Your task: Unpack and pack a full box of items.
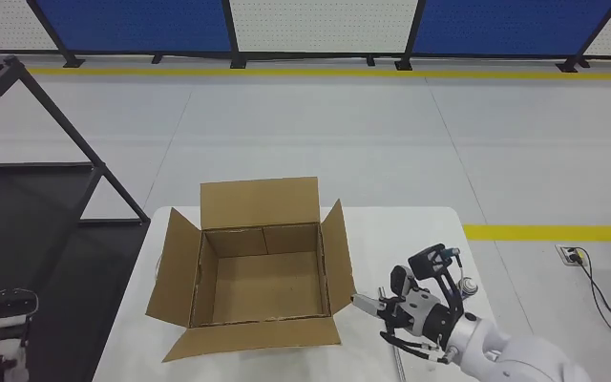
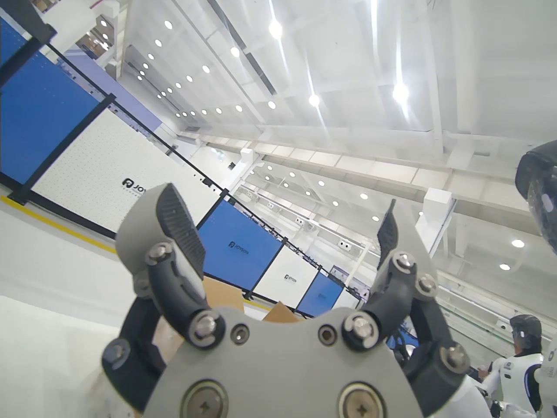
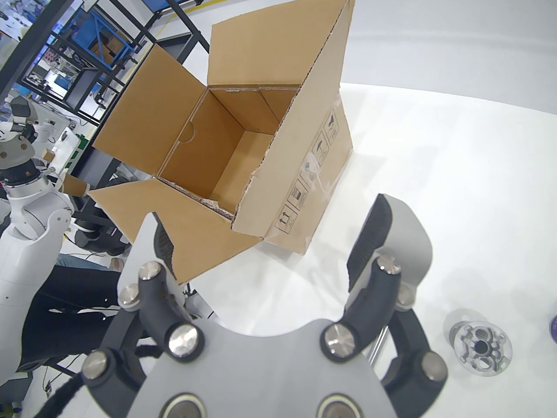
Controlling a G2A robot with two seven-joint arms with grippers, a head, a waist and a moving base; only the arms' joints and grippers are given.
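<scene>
Currently | one cardboard box (image 1: 263, 239) is being shown open, four flaps spread, bare floor inside | left gripper (image 2: 280, 202) and right gripper (image 3: 270, 219) are being held wide.

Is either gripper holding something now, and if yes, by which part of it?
Nothing is held. The left gripper and the right gripper are both open, with nothing between their fingers.

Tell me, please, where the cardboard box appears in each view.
Top view: the cardboard box sits centre-left on the table, flaps open.
Left wrist view: brown slivers of it peek behind the left gripper.
Right wrist view: it stands just beyond the right gripper.
Shared landmark: the yellow floor line by the blue panels.
</scene>
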